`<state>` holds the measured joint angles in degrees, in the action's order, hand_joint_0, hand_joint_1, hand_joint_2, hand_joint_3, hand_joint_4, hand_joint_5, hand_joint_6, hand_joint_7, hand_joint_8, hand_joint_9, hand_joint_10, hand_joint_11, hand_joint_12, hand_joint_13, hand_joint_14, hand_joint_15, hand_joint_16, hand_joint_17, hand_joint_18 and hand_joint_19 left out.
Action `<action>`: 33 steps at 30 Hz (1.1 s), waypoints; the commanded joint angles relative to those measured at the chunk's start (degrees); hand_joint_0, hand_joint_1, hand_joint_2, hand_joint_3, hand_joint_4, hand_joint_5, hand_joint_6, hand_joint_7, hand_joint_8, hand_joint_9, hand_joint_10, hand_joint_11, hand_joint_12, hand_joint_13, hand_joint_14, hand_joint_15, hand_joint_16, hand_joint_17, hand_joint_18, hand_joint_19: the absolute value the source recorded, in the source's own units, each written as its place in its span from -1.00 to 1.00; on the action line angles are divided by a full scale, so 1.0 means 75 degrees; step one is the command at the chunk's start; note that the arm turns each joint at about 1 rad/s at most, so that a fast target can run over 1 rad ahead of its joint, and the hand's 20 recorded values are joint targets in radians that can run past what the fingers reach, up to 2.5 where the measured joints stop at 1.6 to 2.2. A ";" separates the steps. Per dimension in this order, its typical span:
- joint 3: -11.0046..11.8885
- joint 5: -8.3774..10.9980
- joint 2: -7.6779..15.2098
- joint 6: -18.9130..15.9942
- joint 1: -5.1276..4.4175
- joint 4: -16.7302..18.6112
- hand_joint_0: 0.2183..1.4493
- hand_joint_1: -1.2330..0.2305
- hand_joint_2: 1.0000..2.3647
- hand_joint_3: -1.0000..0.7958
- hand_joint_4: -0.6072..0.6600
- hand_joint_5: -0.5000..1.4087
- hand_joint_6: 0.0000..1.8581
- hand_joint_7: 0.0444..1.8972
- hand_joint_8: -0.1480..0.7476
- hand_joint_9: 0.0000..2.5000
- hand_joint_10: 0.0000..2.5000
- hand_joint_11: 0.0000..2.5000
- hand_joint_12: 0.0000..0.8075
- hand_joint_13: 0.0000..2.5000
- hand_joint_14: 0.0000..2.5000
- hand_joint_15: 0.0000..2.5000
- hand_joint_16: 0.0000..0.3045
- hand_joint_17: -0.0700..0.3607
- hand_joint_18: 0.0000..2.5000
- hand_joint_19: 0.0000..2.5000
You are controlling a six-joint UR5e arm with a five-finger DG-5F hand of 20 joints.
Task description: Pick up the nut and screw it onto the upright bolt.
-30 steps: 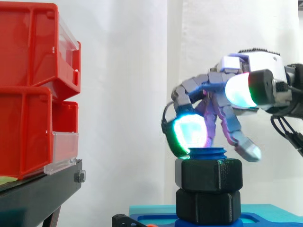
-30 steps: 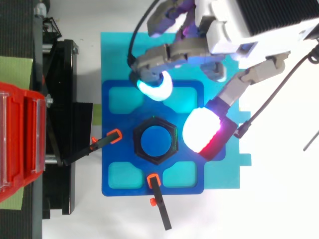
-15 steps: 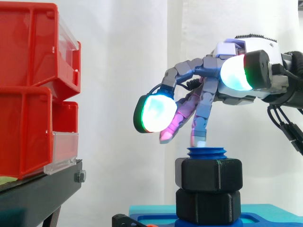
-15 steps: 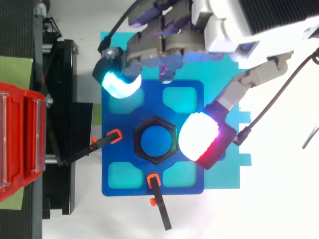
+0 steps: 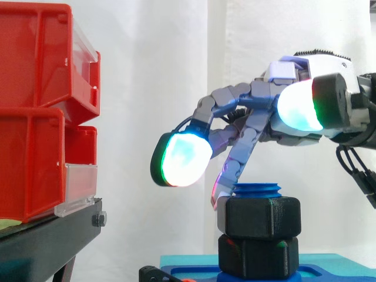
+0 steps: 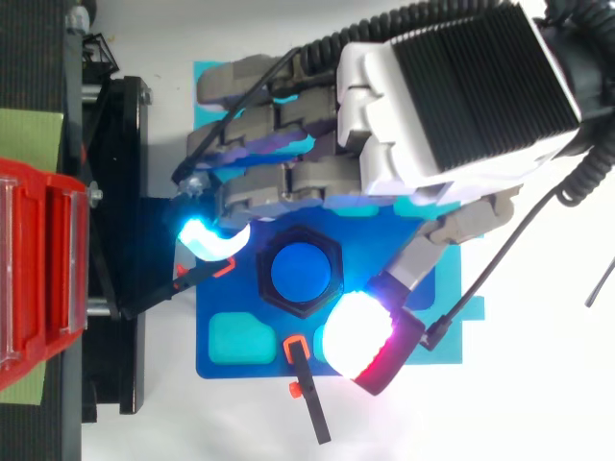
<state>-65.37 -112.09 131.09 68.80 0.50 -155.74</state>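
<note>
Status: black hexagonal plastic nut point(image 5: 259, 215) sits on blue threaded upright bolt point(image 6: 301, 271), lower centre of side view. Robot hand point(image 6: 452, 96) released, fingers splayed over it. Nut looks light, rigid, slick; pinch across opposite flats.

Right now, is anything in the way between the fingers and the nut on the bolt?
Nothing visible. The hand is open above the nut, which already sits on the blue bolt; one of the fingers reaches down to the nut's upper edge with no object between.
</note>
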 commanded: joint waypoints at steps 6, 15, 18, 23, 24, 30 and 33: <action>-0.0002 0.0004 0.0193 -0.0196 -0.0020 0.0152 -0.64 0.27 -1.00 -0.44 0.27 -0.63 -0.46 -0.29 0.05 -0.22 -1.00 -0.95 -0.20 -0.66 -1.00 -1.00 -0.76 -0.29 -0.88 -1.00; -0.0014 0.0004 0.0193 -0.0185 -0.0032 0.0129 -0.63 0.26 -1.00 -0.44 0.33 -0.60 -0.46 -0.11 0.08 -0.17 -0.99 -0.87 -0.23 -0.65 -1.00 -1.00 -0.77 -0.31 -0.88 -1.00; -0.0014 0.0004 0.0193 -0.0185 -0.0044 0.0140 -0.63 0.25 -1.00 -0.44 0.35 -0.59 -0.46 -0.03 0.09 -0.15 -0.99 -0.84 -0.24 -0.64 -1.00 -1.00 -0.78 -0.32 -0.87 -1.00; -0.0014 0.0004 0.0193 -0.0185 -0.0044 0.0152 -0.61 0.22 -1.00 -0.44 0.39 -0.55 -0.46 0.08 0.09 -0.11 -0.99 -0.82 -0.27 -0.60 -1.00 -1.00 -0.80 -0.35 -0.84 -1.00; -0.0014 0.0004 0.0193 -0.0185 -0.0044 0.0164 -0.60 0.21 -1.00 -0.44 0.39 -0.54 -0.46 0.11 0.09 -0.09 -0.99 -0.81 -0.28 -0.60 -1.00 -1.00 -0.80 -0.35 -0.84 -1.00; -0.0026 -0.0031 0.0193 -0.0185 -0.0044 0.0187 -0.58 0.18 -1.00 -0.44 0.37 -0.50 -0.46 0.24 0.07 0.00 -0.99 -0.79 -0.32 -0.54 -1.00 -1.00 -0.82 -0.39 -0.79 -1.00; -0.0026 -0.0031 0.0182 -0.0185 -0.0020 0.0187 -0.57 0.18 -1.00 -0.44 0.31 -0.48 -0.46 0.29 0.07 0.06 -0.99 -0.77 -0.33 -0.49 -1.00 -1.00 -0.83 -0.40 -0.75 -1.00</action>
<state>-65.53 -112.26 132.52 67.42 0.23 -154.38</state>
